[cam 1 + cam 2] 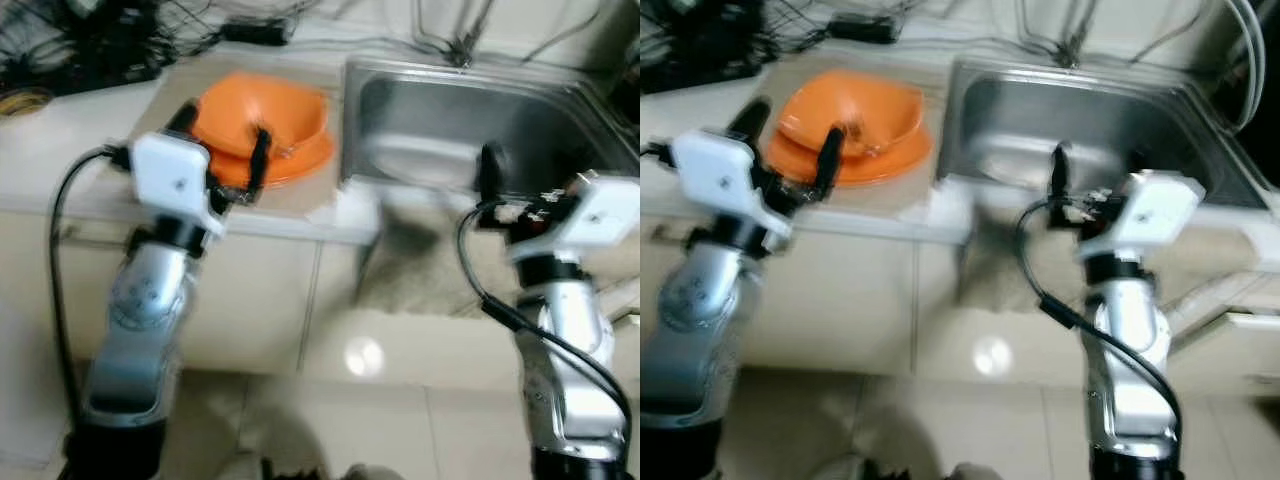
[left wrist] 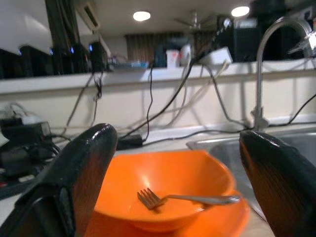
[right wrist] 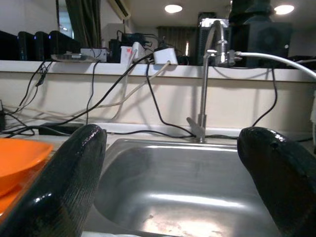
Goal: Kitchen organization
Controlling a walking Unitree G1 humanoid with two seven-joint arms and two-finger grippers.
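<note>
Orange plastic bowl (image 2: pixel 165 185) holding a metal fork (image 2: pixel 185 199), stacked on an orange plate (image 1: pixel 300 160), countertop beside the stainless steel sink (image 3: pixel 197 187).
Left gripper (image 1: pixel 222 150) spread wide before the bowl; right gripper (image 3: pixel 173 182) spread wide at the sink's front edge.

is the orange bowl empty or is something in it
Not empty: a fork lies inside the orange bowl, which sits on an orange plate.

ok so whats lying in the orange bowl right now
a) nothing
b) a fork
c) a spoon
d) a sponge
b: the left wrist view shows a metal fork lying in the orange bowl, tines toward the middle and handle out to the rim on the sink side; the bowl sits on an orange plate on the counter beside the sink, with the left gripper open in front of it.
</note>
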